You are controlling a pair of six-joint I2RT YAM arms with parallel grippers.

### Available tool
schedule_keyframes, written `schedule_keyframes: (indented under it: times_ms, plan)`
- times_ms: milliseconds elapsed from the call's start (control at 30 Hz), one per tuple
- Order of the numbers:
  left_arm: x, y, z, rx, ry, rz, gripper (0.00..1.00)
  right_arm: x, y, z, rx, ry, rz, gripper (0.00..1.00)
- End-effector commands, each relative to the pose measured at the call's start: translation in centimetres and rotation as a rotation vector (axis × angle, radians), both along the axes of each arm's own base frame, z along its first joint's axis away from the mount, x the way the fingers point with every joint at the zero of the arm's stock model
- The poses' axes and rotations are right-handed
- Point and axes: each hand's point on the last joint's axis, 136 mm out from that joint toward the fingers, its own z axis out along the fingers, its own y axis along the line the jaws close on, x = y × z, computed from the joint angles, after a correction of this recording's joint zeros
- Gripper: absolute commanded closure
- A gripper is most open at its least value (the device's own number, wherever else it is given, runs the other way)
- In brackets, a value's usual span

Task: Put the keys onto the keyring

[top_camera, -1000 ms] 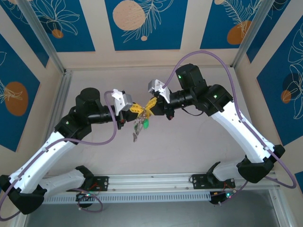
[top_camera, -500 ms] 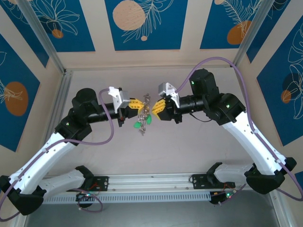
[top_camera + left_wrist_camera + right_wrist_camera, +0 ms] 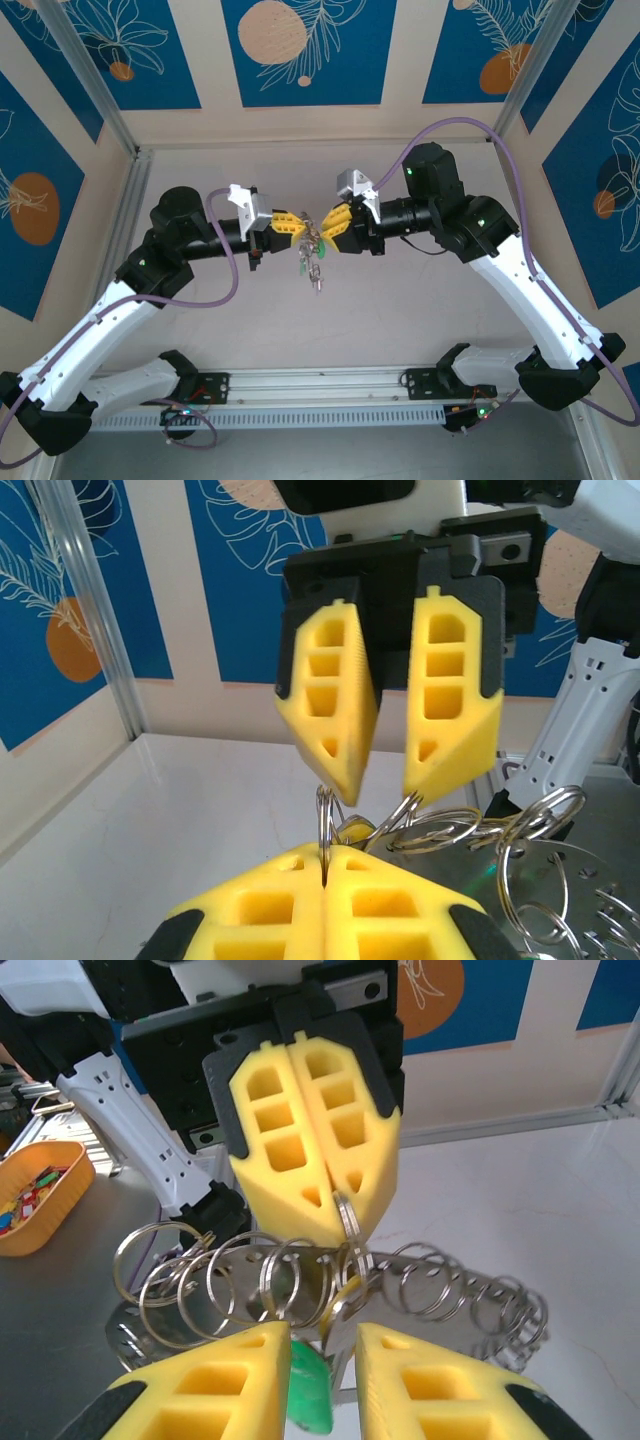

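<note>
In the top view my two grippers meet tip to tip above the table's middle. My left gripper (image 3: 297, 224) (image 3: 324, 852) is shut on a thin split ring of the keyring (image 3: 326, 820) (image 3: 347, 1222), holding it edge-on. A bunch of several linked steel rings (image 3: 240, 1280) trails from it. The keys (image 3: 313, 262) dangle below. A green-headed key (image 3: 312, 1390) and a bare metal blade hang in the gap between the fingers of my right gripper (image 3: 325, 224) (image 3: 325, 1338), which stands open. No lilac key can be made out.
Beige table surface (image 3: 400, 310) lies under the dangling bunch. A metal rail (image 3: 320, 385) runs along the near edge by the arm bases. Blue patterned walls enclose the back and sides. An orange tray (image 3: 35, 1195) of small parts stands beyond the left arm.
After drawing apart half a second ago, the grippers have kept about the same gap between them. The key bunch now hangs lower between them.
</note>
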Motion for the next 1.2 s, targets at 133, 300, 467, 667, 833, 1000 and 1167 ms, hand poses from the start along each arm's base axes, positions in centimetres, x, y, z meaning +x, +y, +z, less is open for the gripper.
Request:
schedule_keyframes:
  times_ms: [133, 300, 467, 667, 833, 1000, 1167]
  plan:
    - [-1.7, 0.7, 2.3, -0.044, -0.081, -0.051, 1.0, -0.9, -0.2, 2.9, 0.086, 0.007, 0.057, 0.77]
    - [-1.9, 0.8, 2.4, -0.046, -0.083, -0.065, 1.0, -0.9, -0.2, 3.1, 0.108, 0.049, 0.089, 0.77]
    - [-1.9, 0.8, 2.5, -0.048, -0.083, -0.072, 1.0, -1.1, 0.4, 2.8, 0.098, 0.108, 0.14, 0.77]
    - [-2.0, 0.9, 2.6, -0.05, -0.084, -0.069, 1.0, -1.2, 0.7, 2.4, 0.088, 0.139, 0.162, 0.76]
    - [-2.0, 0.9, 2.7, -0.052, -0.085, -0.072, 1.0, -1.0, 0.8, 1.9, 0.076, 0.158, 0.163, 0.83]
    - [-2.1, 0.9, 2.7, -0.055, -0.083, -0.072, 1.0, -1.2, 1.0, 1.6, 0.069, 0.169, 0.174, 0.83]
    - [-2.0, 0.9, 2.8, -0.055, -0.083, -0.071, 1.0, -1.4, 1.2, 1.3, 0.062, 0.185, 0.192, 0.83]
